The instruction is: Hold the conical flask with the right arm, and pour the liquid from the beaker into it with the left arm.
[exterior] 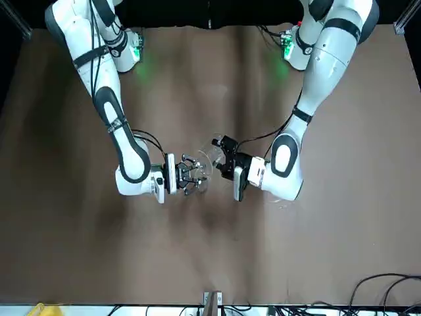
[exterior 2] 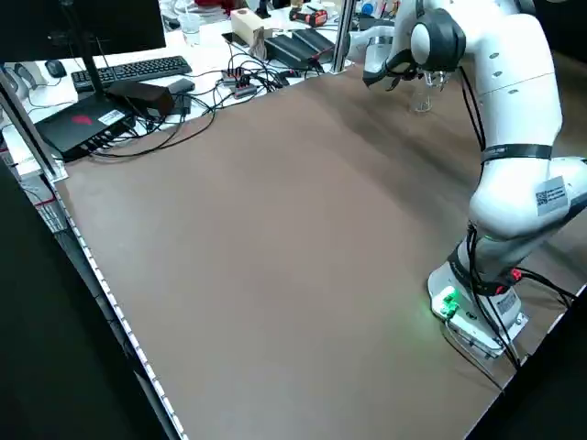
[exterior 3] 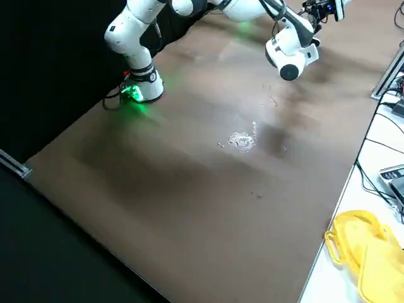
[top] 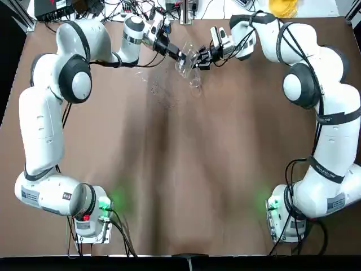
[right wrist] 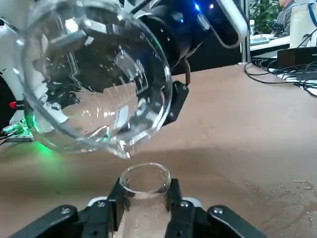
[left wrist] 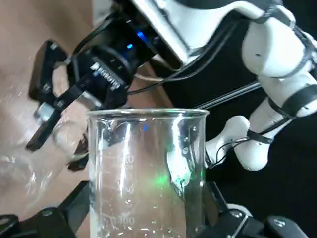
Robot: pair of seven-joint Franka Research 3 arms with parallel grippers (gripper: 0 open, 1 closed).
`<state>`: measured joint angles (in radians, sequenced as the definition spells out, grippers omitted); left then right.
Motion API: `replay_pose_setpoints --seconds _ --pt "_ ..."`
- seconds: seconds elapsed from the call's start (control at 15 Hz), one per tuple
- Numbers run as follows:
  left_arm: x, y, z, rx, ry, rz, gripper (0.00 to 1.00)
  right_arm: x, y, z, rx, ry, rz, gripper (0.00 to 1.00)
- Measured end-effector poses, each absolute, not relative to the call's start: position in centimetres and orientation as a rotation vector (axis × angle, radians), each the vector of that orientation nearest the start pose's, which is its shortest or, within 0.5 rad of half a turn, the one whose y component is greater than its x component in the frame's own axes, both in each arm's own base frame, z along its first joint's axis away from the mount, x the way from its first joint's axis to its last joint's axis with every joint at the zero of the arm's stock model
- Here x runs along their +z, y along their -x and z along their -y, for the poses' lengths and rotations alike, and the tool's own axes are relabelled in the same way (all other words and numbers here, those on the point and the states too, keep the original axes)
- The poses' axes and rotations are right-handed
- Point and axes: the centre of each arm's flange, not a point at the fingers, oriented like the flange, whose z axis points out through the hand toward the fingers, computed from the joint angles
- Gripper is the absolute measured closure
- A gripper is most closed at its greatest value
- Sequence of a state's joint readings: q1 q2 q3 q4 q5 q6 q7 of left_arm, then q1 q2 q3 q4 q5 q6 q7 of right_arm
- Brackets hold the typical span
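Beaker [right wrist: 94, 74] tilts just above flask [right wrist: 145, 181] clamped in right tool [right wrist: 143, 198].

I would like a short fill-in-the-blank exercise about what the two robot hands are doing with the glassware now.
1. The left hand grips the ____.
2. The right hand is shut on the neck of the conical ____.
3. The beaker is tilted, with its lip just ____ the flask's mouth.

Missing words: beaker; flask; above

Left gripper [top: 183, 57] and right gripper [top: 201, 60] apparently clamped, nearly meeting.
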<state>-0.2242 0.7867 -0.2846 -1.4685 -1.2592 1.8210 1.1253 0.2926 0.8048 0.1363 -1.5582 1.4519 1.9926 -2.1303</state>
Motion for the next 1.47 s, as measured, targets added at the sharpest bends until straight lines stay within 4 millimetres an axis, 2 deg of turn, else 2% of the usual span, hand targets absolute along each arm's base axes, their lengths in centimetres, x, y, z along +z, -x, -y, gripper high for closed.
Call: replay_pose_setpoints --seconds 0.27,0.47,0.67,0.8,0.93,1.07,1.2,1.27,1.47 --pt "26.7 -60.7 36.9 0.231 -1.447 0.887 0.03 19.3 -62.1 -32.2 -0.847 1.399 1.354 0.61" --pt "27.2 -62.4 33.7 0.393 -1.350 0.976 0.03 19.2 -64.0 -28.0 -0.877 1.432 1.321 0.61" --pt "27.7 -63.9 28.9 0.517 -1.248 1.034 0.03 19.3 -65.6 -20.8 -0.868 1.410 1.304 0.61" --pt "28.0 -64.9 24.9 0.591 -1.189 1.053 0.03 19.3 -66.2 -15.6 -0.855 1.405 1.306 0.61" --pt "27.4 -65.4 20.6 0.655 -1.143 1.098 0.03 19.4 -66.3 -10.8 -0.841 1.395 1.300 0.61" --pt "25.6 -65.6 16.2 0.718 -1.113 1.148 0.03 19.7 -66.0 -6.1 -0.819 1.379 1.302 0.61" --pt "23.2 -65.6 12.5 0.781 -1.087 1.173 0.03 20.0 -65.4 -0.4 -0.804 1.382 1.303 0.61" --pt "20.8 -65.6 9.2 0.863 -1.078 1.194 0.03 20.4 -64.2 5.2 -0.807 1.363 1.290 0.61" --pt "17.0 -65.1 5.2 0.962 -1.079 1.225 0.03 19.9 -61.9 12.9 -0.828 1.380 1.322 0.61"
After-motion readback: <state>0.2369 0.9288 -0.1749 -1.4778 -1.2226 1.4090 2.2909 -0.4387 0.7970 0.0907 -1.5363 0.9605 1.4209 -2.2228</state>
